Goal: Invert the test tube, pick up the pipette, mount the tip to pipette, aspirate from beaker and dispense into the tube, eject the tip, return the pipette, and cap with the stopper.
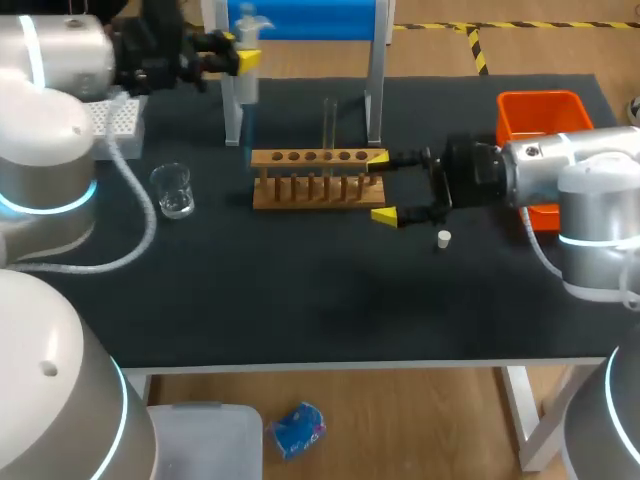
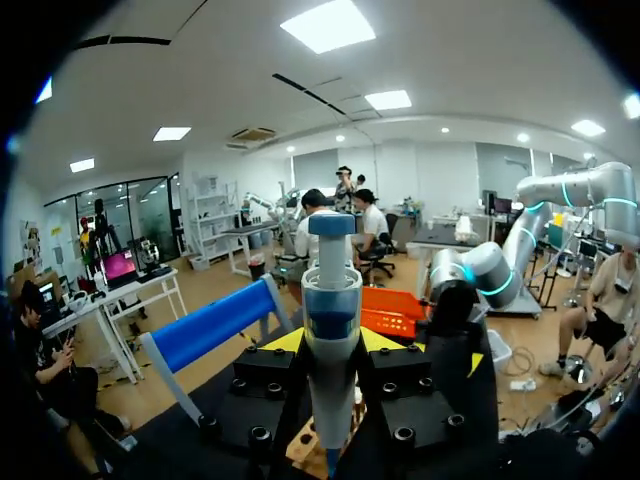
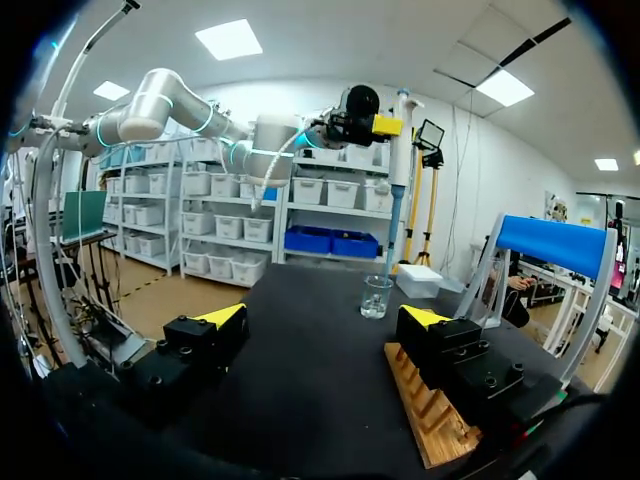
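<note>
My left gripper (image 1: 243, 52) is shut on the white and blue pipette (image 1: 247, 70), which hangs upright over the table's back left, beside the stand. In the left wrist view the pipette (image 2: 331, 320) stands between the yellow tips of that gripper (image 2: 332, 345). A clear test tube (image 1: 329, 125) stands upright in the wooden rack (image 1: 315, 178). My right gripper (image 1: 382, 186) is open; the rack (image 3: 430, 410) lies by one finger of the gripper (image 3: 323, 316). The glass beaker (image 1: 173, 190) sits left of the rack. A small white stopper (image 1: 444, 238) lies near my right gripper.
A white tip box (image 1: 118, 120) sits at the back left. The blue-topped pipette stand (image 1: 375, 90) rises behind the rack. An orange bin (image 1: 540, 115) stands at the back right. Bare black table (image 1: 320, 300) stretches toward the front edge.
</note>
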You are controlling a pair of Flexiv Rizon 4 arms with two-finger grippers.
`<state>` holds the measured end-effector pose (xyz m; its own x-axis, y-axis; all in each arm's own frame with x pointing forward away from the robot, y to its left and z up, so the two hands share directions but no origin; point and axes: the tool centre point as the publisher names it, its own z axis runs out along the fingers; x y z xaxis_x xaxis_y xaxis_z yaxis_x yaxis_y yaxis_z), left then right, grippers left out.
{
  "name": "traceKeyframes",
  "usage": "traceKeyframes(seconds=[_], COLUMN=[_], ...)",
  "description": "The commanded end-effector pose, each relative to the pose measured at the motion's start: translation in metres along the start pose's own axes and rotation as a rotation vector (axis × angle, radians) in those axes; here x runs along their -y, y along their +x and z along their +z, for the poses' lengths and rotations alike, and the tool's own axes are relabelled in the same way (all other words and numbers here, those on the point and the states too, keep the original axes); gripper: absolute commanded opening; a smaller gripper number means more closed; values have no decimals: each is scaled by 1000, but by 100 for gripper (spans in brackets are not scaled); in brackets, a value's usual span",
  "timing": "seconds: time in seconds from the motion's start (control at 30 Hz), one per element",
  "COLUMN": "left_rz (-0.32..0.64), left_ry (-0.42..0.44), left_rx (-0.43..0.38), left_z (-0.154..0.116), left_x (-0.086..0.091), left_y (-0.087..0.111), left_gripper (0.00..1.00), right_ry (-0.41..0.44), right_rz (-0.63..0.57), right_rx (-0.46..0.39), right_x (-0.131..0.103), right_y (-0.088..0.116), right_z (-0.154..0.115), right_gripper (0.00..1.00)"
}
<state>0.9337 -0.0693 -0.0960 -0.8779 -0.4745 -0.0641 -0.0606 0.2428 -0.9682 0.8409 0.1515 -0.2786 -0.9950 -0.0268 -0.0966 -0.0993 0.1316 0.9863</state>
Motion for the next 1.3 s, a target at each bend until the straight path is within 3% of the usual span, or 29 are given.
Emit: traceKeyframes(seconds=[0.03,0.23,0.6,1.3], left_rz=[5,-13,-18,-28], left_ry=[15,35,25,26], left_rx=[1,57,73,59], left_z=[-67,-95,-105,-87], left_x=[-10,-33,-52,-55], left_y=[-17,-37,-60,-63], left_gripper=[0,0,0,0], right_ry=[3,3,3,3], right_rz=[0,0,0,0], right_rx=[1,1,1,1], right_x=[-1,-1,-1,-1], right_y=[1,1,1,1], right_z=[-1,-1,-1,-1], right_gripper=[100,100,100,100])
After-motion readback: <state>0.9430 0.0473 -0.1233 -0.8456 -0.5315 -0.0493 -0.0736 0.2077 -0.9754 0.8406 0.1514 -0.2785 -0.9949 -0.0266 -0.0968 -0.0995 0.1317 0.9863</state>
